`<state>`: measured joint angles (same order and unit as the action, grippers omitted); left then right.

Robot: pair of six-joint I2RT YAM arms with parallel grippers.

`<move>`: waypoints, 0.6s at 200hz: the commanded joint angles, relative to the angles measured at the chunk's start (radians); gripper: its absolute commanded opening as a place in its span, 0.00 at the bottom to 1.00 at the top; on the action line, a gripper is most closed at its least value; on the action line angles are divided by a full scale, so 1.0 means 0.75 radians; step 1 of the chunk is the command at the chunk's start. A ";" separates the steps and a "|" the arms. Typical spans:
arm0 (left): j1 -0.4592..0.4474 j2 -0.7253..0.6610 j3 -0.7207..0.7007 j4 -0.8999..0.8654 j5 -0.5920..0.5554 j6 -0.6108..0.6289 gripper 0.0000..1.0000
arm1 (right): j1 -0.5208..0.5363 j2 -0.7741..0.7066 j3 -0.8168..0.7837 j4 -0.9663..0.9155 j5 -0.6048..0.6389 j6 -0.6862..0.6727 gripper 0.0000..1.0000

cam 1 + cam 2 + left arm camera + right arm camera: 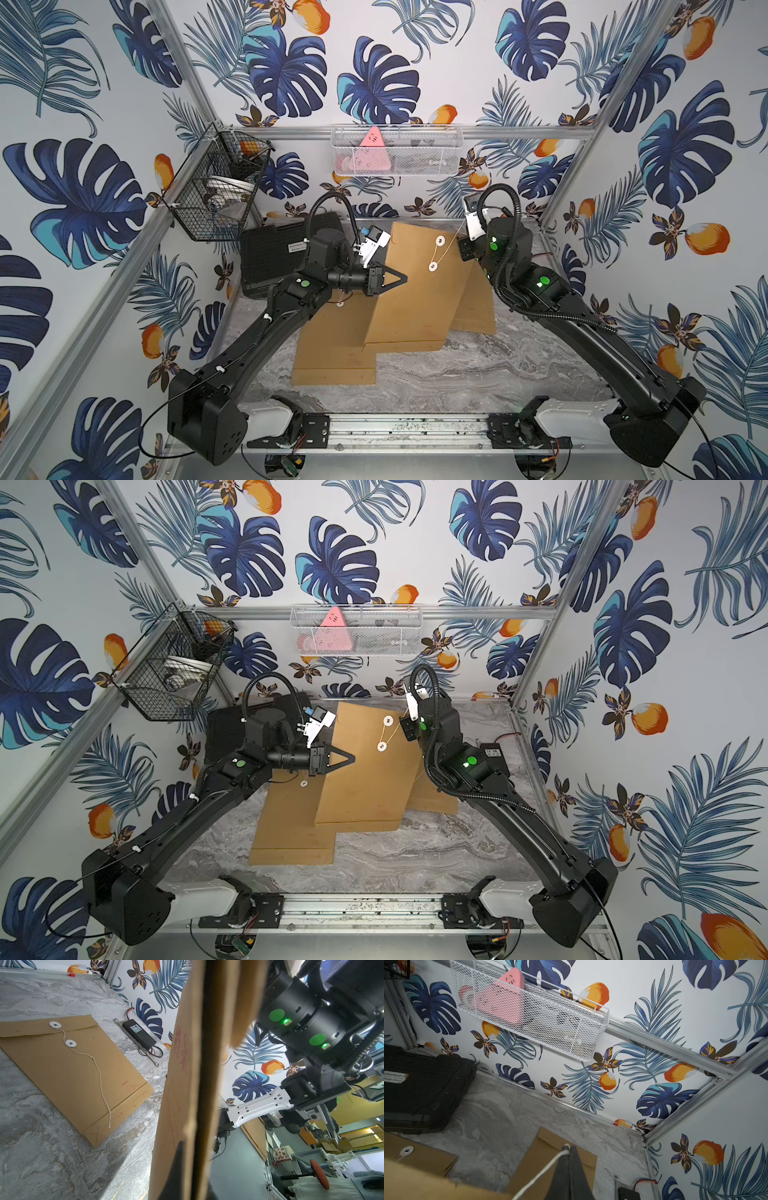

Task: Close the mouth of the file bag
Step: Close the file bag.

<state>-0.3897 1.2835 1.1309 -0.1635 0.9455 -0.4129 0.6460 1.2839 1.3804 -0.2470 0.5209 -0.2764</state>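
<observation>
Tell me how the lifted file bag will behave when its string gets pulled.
The file bag is probably fairly stiff: pinched at one edge by the left gripper, it stands tilted without drooping. Thin and likely light, it may swing toward a tug. Its string, pinched by the right gripper, looks taut but will likely sag unless kept so.

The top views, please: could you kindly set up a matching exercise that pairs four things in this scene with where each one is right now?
Things
1. pink triangular block
2. black case
3. string
4. raised file bag

Places
A. pinched in the right end effector
B. on the table, by the back wall
C. clamped in the left end effector
D. in the white mesh basket

Pairs: 1-D, 2-B, 3-A, 4-C.
</observation>
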 commanded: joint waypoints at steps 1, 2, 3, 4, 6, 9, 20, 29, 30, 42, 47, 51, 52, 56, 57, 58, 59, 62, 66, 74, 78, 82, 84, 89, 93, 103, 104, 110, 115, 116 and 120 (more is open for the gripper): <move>-0.014 -0.015 -0.015 0.069 0.012 0.009 0.00 | -0.003 0.017 0.037 -0.076 -0.052 0.036 0.00; -0.016 -0.015 -0.016 0.069 0.012 0.010 0.00 | -0.003 0.018 0.039 -0.078 -0.053 0.037 0.00; -0.017 -0.017 -0.016 0.069 0.013 0.009 0.00 | -0.003 0.019 0.041 -0.080 -0.054 0.037 0.00; -0.019 -0.016 -0.019 0.069 0.013 0.009 0.00 | -0.003 0.021 0.042 -0.082 -0.055 0.037 0.00; -0.019 -0.017 -0.020 0.070 0.012 0.009 0.00 | -0.003 0.024 0.046 -0.086 -0.057 0.037 0.00; -0.022 -0.018 -0.022 0.071 0.012 0.010 0.00 | -0.002 0.027 0.051 -0.092 -0.061 0.039 0.00; -0.028 -0.020 -0.031 0.073 0.010 0.009 0.00 | -0.003 0.038 0.067 -0.113 -0.072 0.045 0.00; -0.031 -0.023 -0.039 0.076 0.007 0.007 0.00 | -0.003 0.046 0.079 -0.128 -0.080 0.049 0.00; -0.032 -0.023 -0.039 0.078 0.006 0.008 0.00 | -0.002 0.048 0.080 -0.129 -0.082 0.049 0.00; -0.039 -0.022 -0.046 0.085 0.006 0.000 0.00 | -0.002 0.060 0.092 -0.150 -0.098 0.053 0.00; -0.043 -0.020 -0.049 0.090 0.004 -0.003 0.00 | -0.002 0.067 0.099 -0.160 -0.105 0.055 0.00; -0.048 -0.018 -0.051 0.093 0.002 -0.005 0.00 | -0.003 0.071 0.105 -0.168 -0.110 0.057 0.00; -0.049 -0.018 -0.051 0.093 0.001 -0.004 0.00 | -0.004 0.073 0.107 -0.170 -0.111 0.058 0.00; -0.056 -0.015 -0.053 0.094 -0.002 -0.004 0.00 | -0.003 0.079 0.113 -0.179 -0.118 0.061 0.00; -0.057 -0.015 -0.052 0.095 -0.002 -0.005 0.00 | -0.003 0.079 0.116 -0.181 -0.120 0.063 0.00; -0.059 -0.015 -0.052 0.094 -0.001 -0.004 0.00 | -0.002 0.081 0.118 -0.184 -0.122 0.064 0.00; -0.061 -0.014 -0.052 0.093 -0.003 -0.004 0.00 | -0.002 0.081 0.120 -0.185 -0.123 0.064 0.00; -0.065 -0.012 -0.052 0.093 -0.006 -0.003 0.00 | -0.003 0.084 0.125 -0.191 -0.127 0.067 0.00; -0.070 -0.012 -0.052 0.091 -0.011 0.000 0.00 | -0.002 0.088 0.132 -0.200 -0.129 0.072 0.00; -0.080 -0.007 -0.052 0.096 -0.018 0.000 0.00 | -0.003 0.094 0.143 -0.213 -0.135 0.081 0.00; -0.083 -0.006 -0.054 0.099 -0.021 -0.003 0.00 | -0.003 0.096 0.146 -0.218 -0.139 0.082 0.00; -0.089 -0.007 -0.056 0.104 -0.024 -0.005 0.00 | -0.003 0.099 0.151 -0.223 -0.143 0.085 0.00; -0.091 -0.004 -0.057 0.106 -0.026 -0.006 0.00 | -0.004 0.100 0.152 -0.225 -0.144 0.086 0.00; -0.094 -0.002 -0.060 0.113 -0.028 -0.011 0.00 | -0.003 0.102 0.156 -0.230 -0.144 0.090 0.00; -0.097 -0.002 -0.061 0.119 -0.030 -0.013 0.00 | -0.001 0.104 0.159 -0.233 -0.145 0.092 0.00; -0.101 0.005 -0.062 0.123 -0.036 -0.014 0.00 | 0.000 0.104 0.163 -0.239 -0.151 0.097 0.00; -0.102 0.005 -0.063 0.125 -0.037 -0.014 0.00 | 0.000 0.104 0.163 -0.240 -0.152 0.098 0.00; -0.105 0.010 -0.064 0.126 -0.041 -0.012 0.00 | 0.003 0.104 0.169 -0.245 -0.157 0.105 0.00; -0.106 0.012 -0.065 0.127 -0.044 -0.014 0.00 | 0.006 0.104 0.172 -0.251 -0.162 0.111 0.00; -0.106 0.012 -0.066 0.129 -0.044 -0.014 0.00 | 0.008 0.104 0.173 -0.252 -0.162 0.113 0.00; -0.108 0.015 -0.068 0.134 -0.046 -0.015 0.00 | 0.010 0.106 0.178 -0.256 -0.165 0.115 0.00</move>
<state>-0.4641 1.2877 1.0855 -0.1192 0.9134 -0.4198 0.6464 1.3617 1.4944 -0.4095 0.4206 -0.2176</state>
